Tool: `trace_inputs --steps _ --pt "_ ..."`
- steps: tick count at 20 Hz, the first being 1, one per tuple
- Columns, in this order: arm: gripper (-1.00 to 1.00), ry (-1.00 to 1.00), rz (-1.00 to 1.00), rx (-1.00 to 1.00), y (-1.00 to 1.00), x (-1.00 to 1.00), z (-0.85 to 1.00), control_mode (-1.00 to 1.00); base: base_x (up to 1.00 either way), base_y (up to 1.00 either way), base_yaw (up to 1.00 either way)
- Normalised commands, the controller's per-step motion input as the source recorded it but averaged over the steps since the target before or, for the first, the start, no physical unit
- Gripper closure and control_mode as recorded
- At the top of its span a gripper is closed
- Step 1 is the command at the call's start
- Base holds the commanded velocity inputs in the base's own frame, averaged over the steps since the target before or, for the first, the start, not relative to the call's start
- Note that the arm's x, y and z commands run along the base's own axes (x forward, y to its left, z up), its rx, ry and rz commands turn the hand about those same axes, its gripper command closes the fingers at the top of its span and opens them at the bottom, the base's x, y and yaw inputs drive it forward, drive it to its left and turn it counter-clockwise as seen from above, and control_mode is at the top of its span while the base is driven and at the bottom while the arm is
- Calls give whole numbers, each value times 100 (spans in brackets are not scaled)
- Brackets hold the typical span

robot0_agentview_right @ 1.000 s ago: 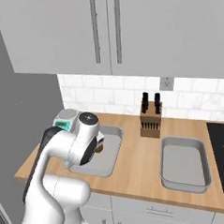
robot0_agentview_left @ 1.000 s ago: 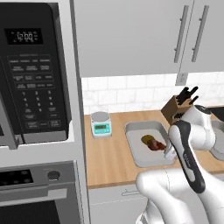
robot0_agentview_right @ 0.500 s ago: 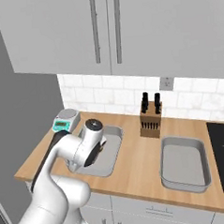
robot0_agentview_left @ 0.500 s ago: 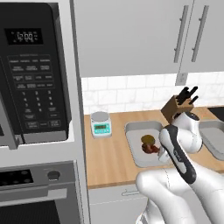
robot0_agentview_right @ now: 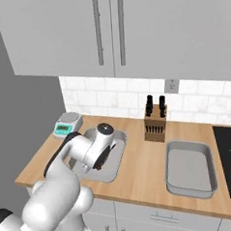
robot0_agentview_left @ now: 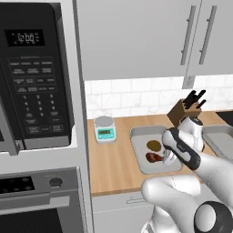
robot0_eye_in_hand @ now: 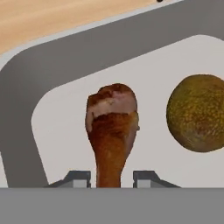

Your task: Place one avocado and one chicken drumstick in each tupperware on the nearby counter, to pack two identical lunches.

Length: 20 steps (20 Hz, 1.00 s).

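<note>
Since the earlier frames the arm has swung lower over the nearer tupperware [robot0_agentview_left: 139, 152], and the wrist now sits above its right half in the left base view.

Hand view, centre: a reddish-brown chicken drumstick [robot0_eye_in_hand: 112, 127] lies on the pale floor of that tray, meaty end toward the top of the frame, thin bone end running down between the two fingertips. The gripper [robot0_eye_in_hand: 112, 178] stands slightly apart, one tip on each side of the bone with a sliver of space visible either side; whether the pads touch the bone cannot be told. To the right of the drumstick, apart from it, lies an olive-brown avocado [robot0_eye_in_hand: 197, 113], also on the tray floor. The tray's grey rim curves across the upper left of this view, with the wooden table [robot0_eye_in_hand: 48, 17] beyond it.

Left base view, centre: the same drumstick and avocado show as two dark shapes just beside each other in the tray. A white kitchen scale [robot0_agentview_left: 105, 129] stands on the table to the tray's left. A knife block [robot0_agentview_left: 184, 111] stands at the wall, upper right of the tray.

Right base view, right of centre: a second tupperware [robot0_agentview_right: 190, 168] lies on the table, well apart from the first, near the black cooktop [robot0_agentview_right: 230, 159] at the right edge.
</note>
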Motion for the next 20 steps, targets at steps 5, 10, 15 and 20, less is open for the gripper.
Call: trace_inputs --steps 5,10,15,20 --pt "-100 -1 1 0 0 3 3 -100 0 0 0" --pt "-100 -19 -7 0 1 -54 60 -100 0 0 0" --pt "-100 -26 -42 -4 29 -48 83 -100 0 0 0" --pt "-100 -20 -38 -9 70 -53 56 -100 0 0 0"
